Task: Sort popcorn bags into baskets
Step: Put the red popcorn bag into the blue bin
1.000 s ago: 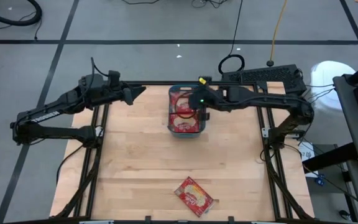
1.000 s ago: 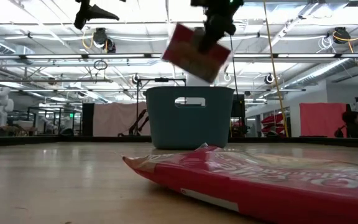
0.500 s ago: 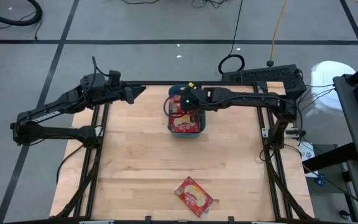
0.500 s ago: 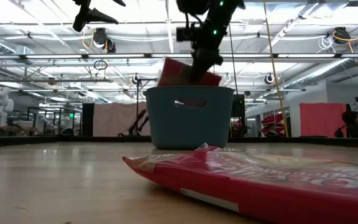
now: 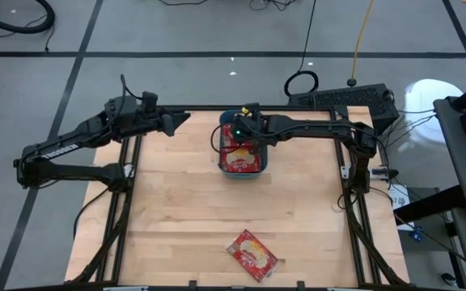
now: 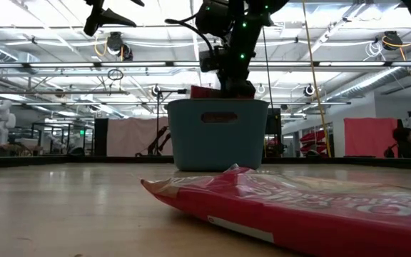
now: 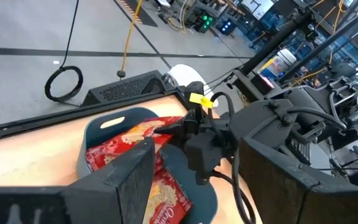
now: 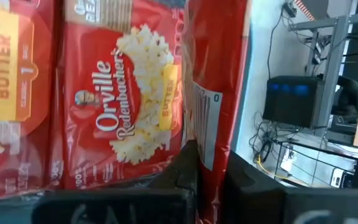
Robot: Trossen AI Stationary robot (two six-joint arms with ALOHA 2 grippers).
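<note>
The teal basket (image 5: pixel 222 162) stands at the middle of the table's far side and holds red popcorn bags (image 8: pixel 123 93) lying flat. My right gripper (image 5: pixel 246 144) reaches down into it, shut on another red bag (image 8: pixel 215 68); in the low view only that bag's corner (image 6: pixel 200 91) shows above the rim. One more popcorn bag (image 5: pixel 253 255) lies flat on the table near the front edge. My left gripper (image 5: pixel 183 120) hovers open and empty at the far left, well above the table. My right gripper pinches the red bag's edge (image 8: pixel 209 146) between its two fingers (image 8: pixel 185 165). The fingers slant down into the basket from the table's right side. The bag stands on edge beside the basket's wall (image 8: pixel 248 81), next to the bags lying flat inside.
The wooden table (image 5: pixel 184 210) is bare between the basket and the bag near the front edge. A black frame runs along the table's sides. Cables and a keyboard lie on the floor beyond the far edge.
My right gripper has sunk into the basket, drifting toward the table's left and rolling a little, still shut on the bag. The bag, which hung tilted above the rim, now sits almost wholly inside the basket.
</note>
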